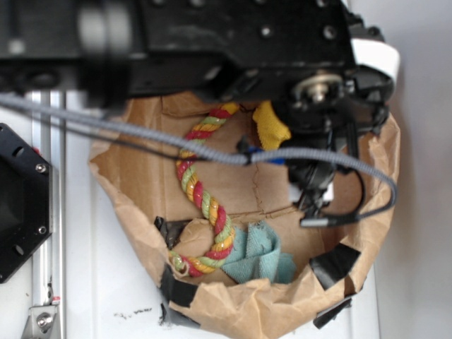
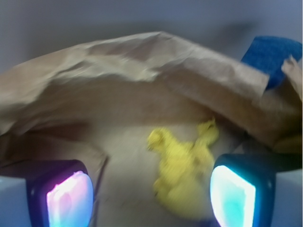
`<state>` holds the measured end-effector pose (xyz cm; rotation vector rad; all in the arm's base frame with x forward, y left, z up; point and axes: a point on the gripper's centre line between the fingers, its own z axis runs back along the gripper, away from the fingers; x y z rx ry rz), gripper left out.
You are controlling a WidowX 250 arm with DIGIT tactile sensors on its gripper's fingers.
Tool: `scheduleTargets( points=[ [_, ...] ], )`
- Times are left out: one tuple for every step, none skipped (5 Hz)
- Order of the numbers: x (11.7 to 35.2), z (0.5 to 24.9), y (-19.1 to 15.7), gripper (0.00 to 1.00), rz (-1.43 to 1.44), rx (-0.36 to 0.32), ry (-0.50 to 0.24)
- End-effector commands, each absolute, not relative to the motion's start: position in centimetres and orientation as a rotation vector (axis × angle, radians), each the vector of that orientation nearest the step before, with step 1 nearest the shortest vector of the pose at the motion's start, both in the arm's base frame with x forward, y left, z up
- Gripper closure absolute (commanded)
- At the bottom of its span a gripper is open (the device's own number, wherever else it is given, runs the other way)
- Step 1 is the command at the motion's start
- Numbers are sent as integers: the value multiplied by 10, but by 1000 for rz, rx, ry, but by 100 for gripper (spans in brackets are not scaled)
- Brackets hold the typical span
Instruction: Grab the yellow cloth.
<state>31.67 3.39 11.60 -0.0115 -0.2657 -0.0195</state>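
Observation:
The yellow cloth [image 2: 182, 170] lies crumpled on the floor of a brown paper bag [image 2: 142, 61], well below my fingers. My gripper [image 2: 151, 196] is open. In the exterior view the yellow cloth [image 1: 270, 126] shows at the back of the bag [image 1: 134, 205], partly hidden by the black arm and gripper [image 1: 311, 152] just to its right. The picture is blurred.
A red, yellow and green braided rope [image 1: 201, 191] snakes across the bag floor. A teal rag [image 1: 258, 254] lies at the front. Crumpled paper walls ring the space. A grey cable [image 1: 176, 145] crosses the view. Something blue [image 2: 272, 54] shows beyond the bag's rim.

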Motion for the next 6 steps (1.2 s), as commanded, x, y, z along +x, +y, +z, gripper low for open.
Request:
scheduleTargets(
  points=[
    [308,100,28,0,-100,36,-290],
    [310,98,27,0,-107,28,-288],
    [316,90,31,0,-90,40,-286],
    [321,82,32,0,-89,34,-296],
    [330,67,40,0,-86,77,-290],
    [330,57,45,0,-72,106,-268]
  ],
)
